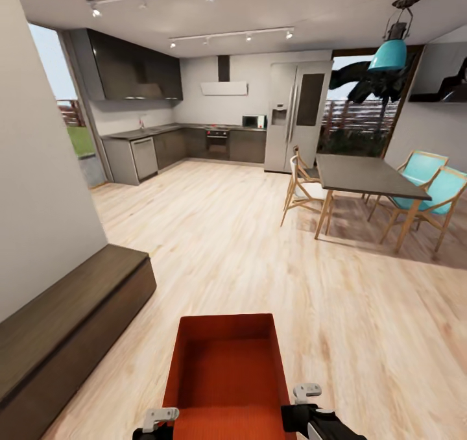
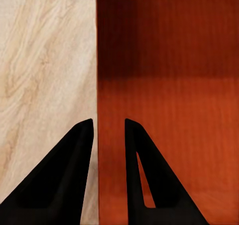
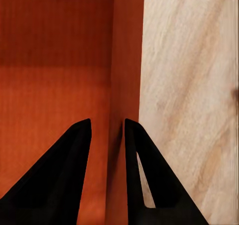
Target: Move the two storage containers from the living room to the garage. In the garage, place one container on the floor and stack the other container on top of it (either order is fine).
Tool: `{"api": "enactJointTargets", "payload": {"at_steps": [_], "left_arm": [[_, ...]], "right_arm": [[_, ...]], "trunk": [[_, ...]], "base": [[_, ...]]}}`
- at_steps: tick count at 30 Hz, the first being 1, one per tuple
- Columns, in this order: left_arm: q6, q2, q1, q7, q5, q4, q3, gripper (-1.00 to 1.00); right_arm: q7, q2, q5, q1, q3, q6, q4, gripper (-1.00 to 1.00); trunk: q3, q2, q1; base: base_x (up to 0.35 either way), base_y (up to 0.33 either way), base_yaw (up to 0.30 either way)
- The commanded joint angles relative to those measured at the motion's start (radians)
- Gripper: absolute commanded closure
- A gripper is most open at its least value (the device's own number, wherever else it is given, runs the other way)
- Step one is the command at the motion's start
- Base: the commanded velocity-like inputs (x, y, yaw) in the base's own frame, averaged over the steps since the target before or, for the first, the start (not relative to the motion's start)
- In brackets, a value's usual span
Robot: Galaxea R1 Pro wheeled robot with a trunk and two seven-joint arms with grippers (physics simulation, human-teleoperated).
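One orange-red storage container (image 1: 227, 368) is held low in front of me over the light wood plank floor, its open top facing up and nothing in it. My left gripper (image 1: 160, 419) is on its left wall and my right gripper (image 1: 306, 394) on its right wall. In the left wrist view the left gripper (image 2: 108, 121) straddles the thin wall of the storage container (image 2: 169, 110), one finger inside and one outside. In the right wrist view the right gripper (image 3: 107, 121) stands the same way on the storage container (image 3: 55, 85).
A long low dark-brown cabinet (image 1: 65, 323) runs along a white wall (image 1: 39, 187) on the left. Ahead lies wood floor (image 1: 227, 232). A dining table (image 1: 366, 174) with chairs (image 1: 301, 190) stands right. Kitchen counters (image 1: 188, 145) and a fridge (image 1: 298, 115) line the back.
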State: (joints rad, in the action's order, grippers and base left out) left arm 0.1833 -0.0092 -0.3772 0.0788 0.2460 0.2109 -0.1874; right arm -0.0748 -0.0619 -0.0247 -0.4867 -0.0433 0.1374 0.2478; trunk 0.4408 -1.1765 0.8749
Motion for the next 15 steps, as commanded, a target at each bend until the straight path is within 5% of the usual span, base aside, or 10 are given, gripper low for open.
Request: {"api": "enactJointTargets", "payload": {"at_steps": [1,15], "left_arm": [[0.004,0.002,0.0,-0.005,0.009,-0.004,-0.021,1.0],[0.004,0.002,0.0,-0.005,0.009,-0.004,-0.021,1.0]], "right_arm": [[0.001,0.002,0.012,-0.001,-0.003,0.005,0.004,1.0],[0.001,0.002,0.012,-0.001,-0.003,0.005,0.004,1.0]], "trunk": [[0.001,-0.001,0.001],[-0.005,-0.001,0.001]], "base": [[0.344,-0.101,-0.285],[0.342,-0.112,-0.285]]}}
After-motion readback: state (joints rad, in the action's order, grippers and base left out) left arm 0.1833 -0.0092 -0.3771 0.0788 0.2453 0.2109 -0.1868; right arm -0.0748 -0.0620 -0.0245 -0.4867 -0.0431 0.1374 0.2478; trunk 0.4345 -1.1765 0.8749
